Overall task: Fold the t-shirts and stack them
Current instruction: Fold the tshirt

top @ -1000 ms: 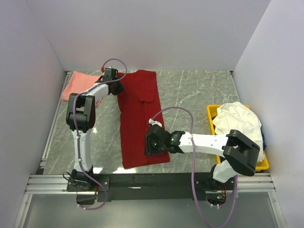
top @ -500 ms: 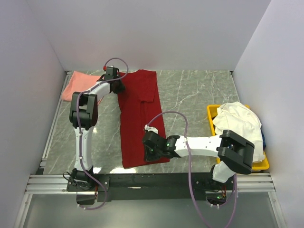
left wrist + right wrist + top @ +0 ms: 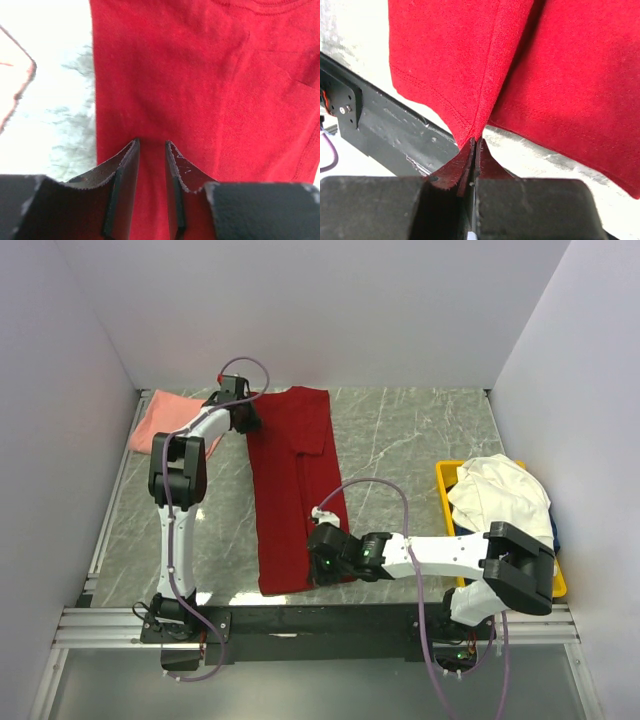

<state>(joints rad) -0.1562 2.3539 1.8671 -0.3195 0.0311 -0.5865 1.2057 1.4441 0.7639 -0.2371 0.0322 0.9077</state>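
Deep red t-shirt (image 3: 295, 480) lies as a long, narrow folded strip, left of centre on the surface (image 3: 410, 440). My right gripper (image 3: 474, 142) is clamped on its near hem. My left gripper (image 3: 151, 145) is half-parted over its far corner, can't tell if gripping.

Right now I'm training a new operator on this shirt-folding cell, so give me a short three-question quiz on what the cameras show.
1. True or false: the right gripper is shut on the red t-shirt's near hem.
2. Which shirt lies on the yellow tray? A pink, B cream, C red.
3. Short answer: which gripper is at the red t-shirt's far end?
Key: 1 true; 2 B, the cream t-shirt; 3 the left gripper.
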